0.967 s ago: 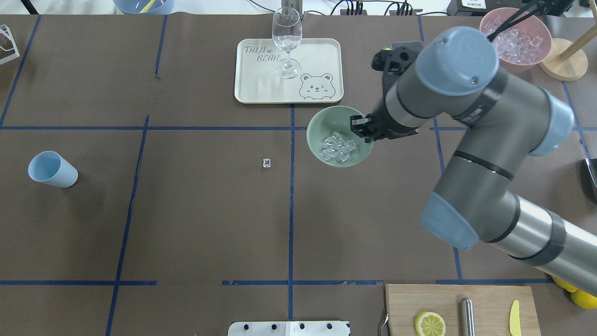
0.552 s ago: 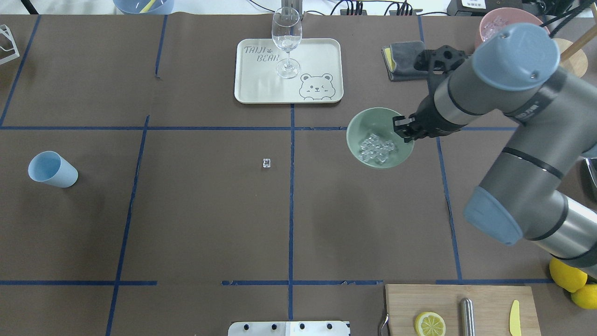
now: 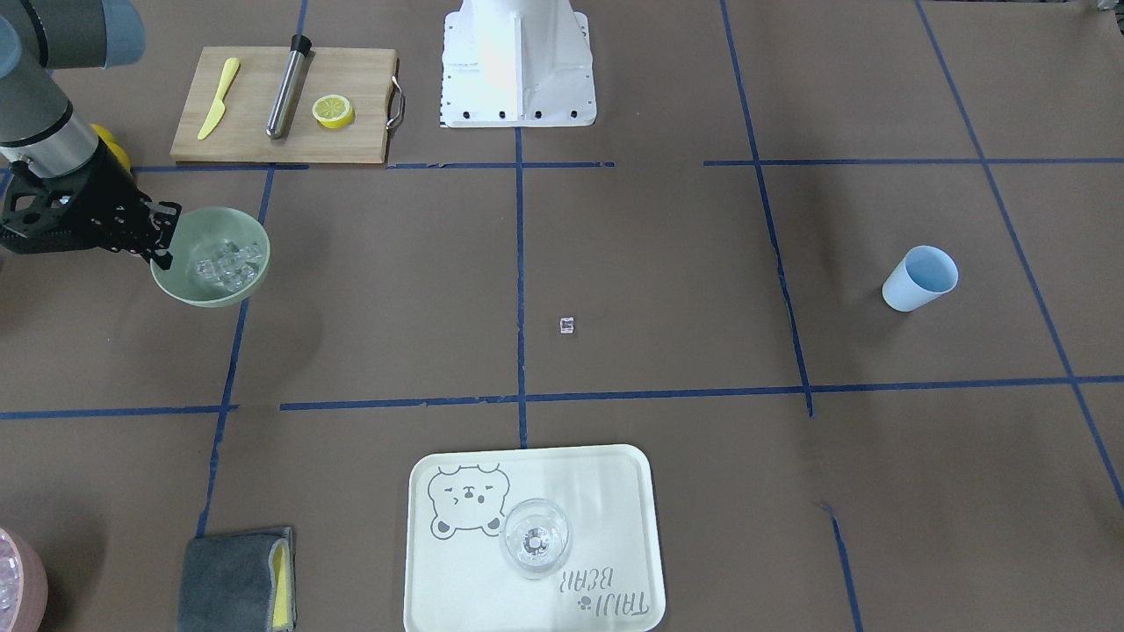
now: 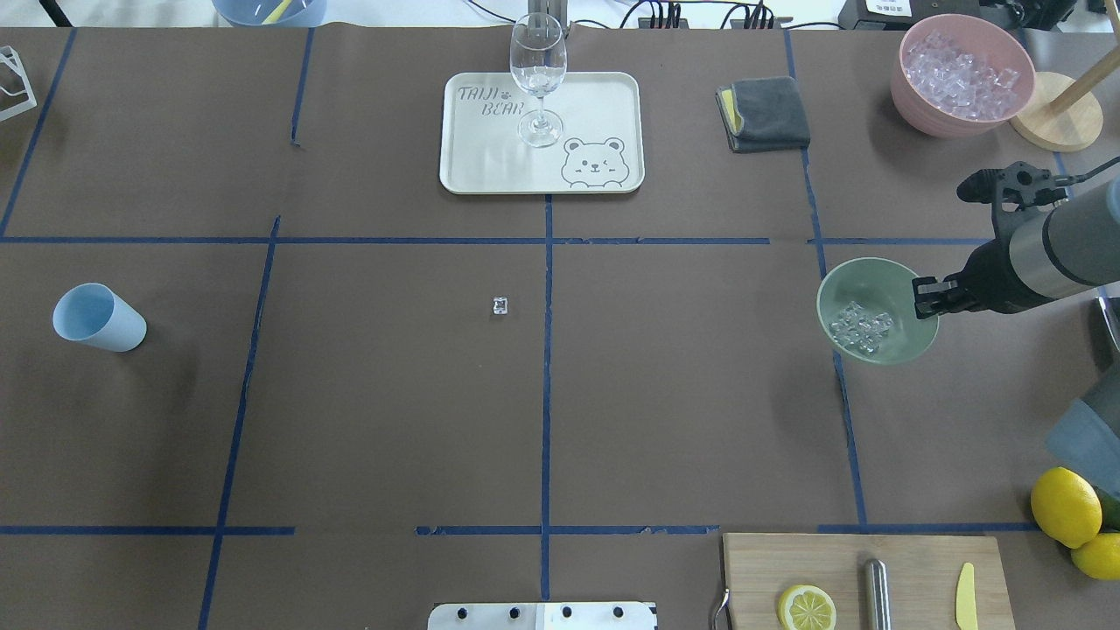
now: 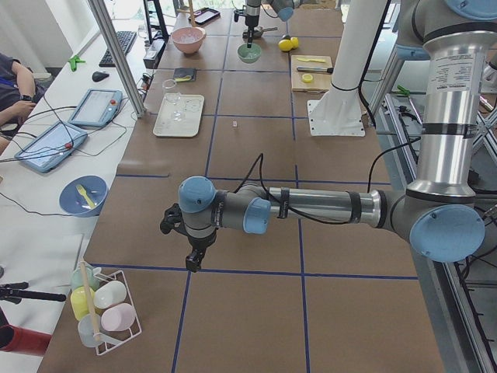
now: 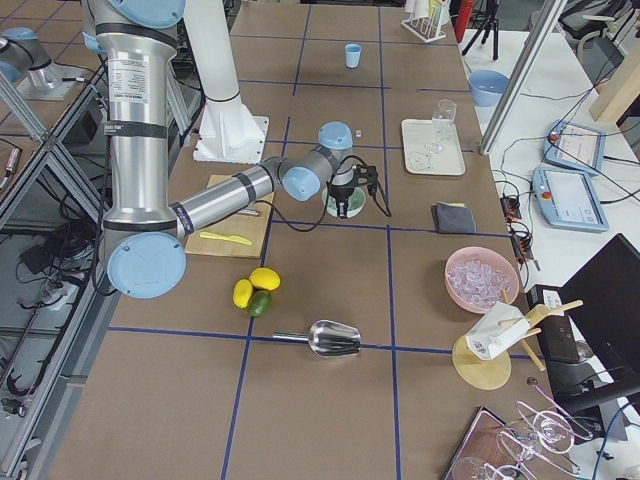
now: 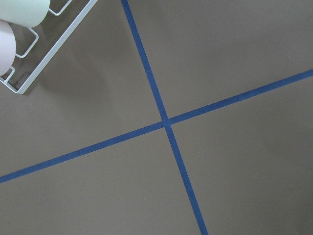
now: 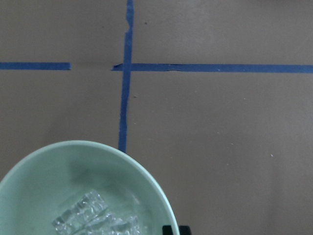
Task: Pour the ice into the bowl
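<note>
The pale mint-green bowl (image 4: 875,273) hangs a little above the table at the right side, with my right gripper (image 4: 923,297) shut on its right rim. A heap of small clear ice (image 4: 860,326) lies in its bottom. In the front-facing view the bowl (image 3: 219,225), the ice (image 3: 228,264) and the right gripper (image 3: 162,233) are at the left. The right wrist view looks down into the bowl (image 8: 58,171) at the ice (image 8: 98,221). My left gripper (image 5: 194,260) shows only in the exterior left view, high over bare table. I cannot tell whether it is open or shut.
A light blue cup (image 4: 98,318) stands upright at the far left. A lone clear cube (image 4: 500,305) sits mid-table. At the back are a tray (image 4: 604,96) with a wine glass (image 4: 537,74), a grey cloth (image 4: 763,114) and a pink bowl (image 4: 958,74) of ice. A cutting board (image 4: 862,577) and lemons (image 4: 1063,506) lie near the front right.
My right arm has carried the bowl with the ice from the table's middle to the right and slightly toward the robot. Cup and lone cube have not moved.
</note>
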